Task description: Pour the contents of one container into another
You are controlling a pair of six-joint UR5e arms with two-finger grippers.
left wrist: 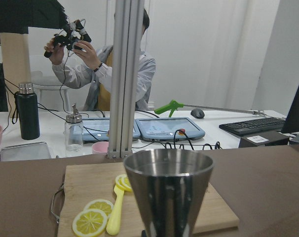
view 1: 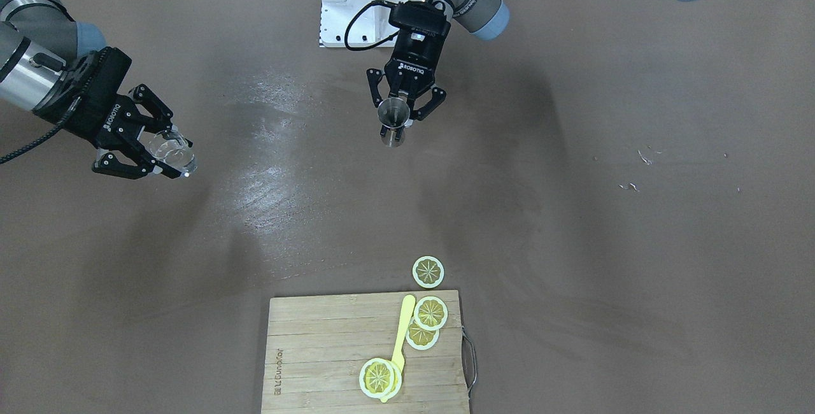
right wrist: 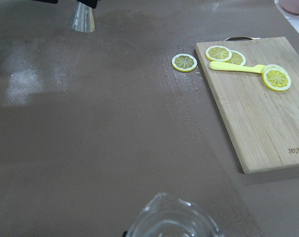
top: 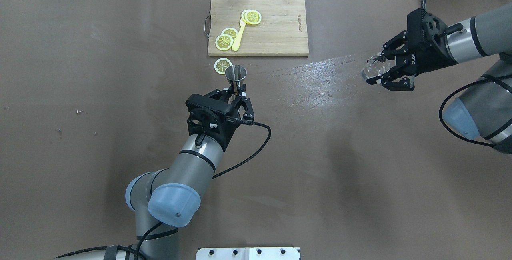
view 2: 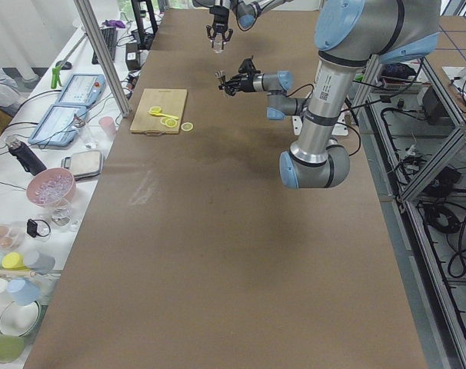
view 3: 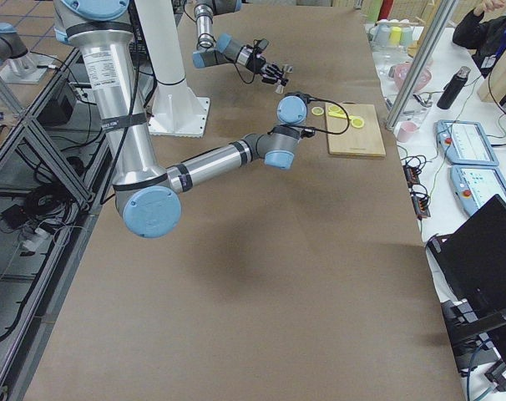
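Observation:
The silver hourglass jigger (top: 236, 77) is held upright above the table near its middle, with my left gripper (top: 237, 93) shut on its lower part. It shows as jigger (view 1: 393, 118) in left gripper (view 1: 407, 109) in the front view, and its open cone fills the left wrist view as jigger (left wrist: 168, 190). The clear glass tumbler (top: 375, 68) is held above the table far to the right, my right gripper (top: 390, 68) shut on it. In the front view the tumbler (view 1: 170, 150) tilts in the right gripper (view 1: 153, 146). Its rim shows as tumbler (right wrist: 171, 219).
A wooden cutting board (top: 280, 28) at the table's far edge carries lemon slices (top: 225, 41) and a yellow knife (top: 239, 36). One lemon slice (top: 222, 65) lies on the table just beyond the jigger. A white robot base plate (view 1: 356, 0) stands at the near edge.

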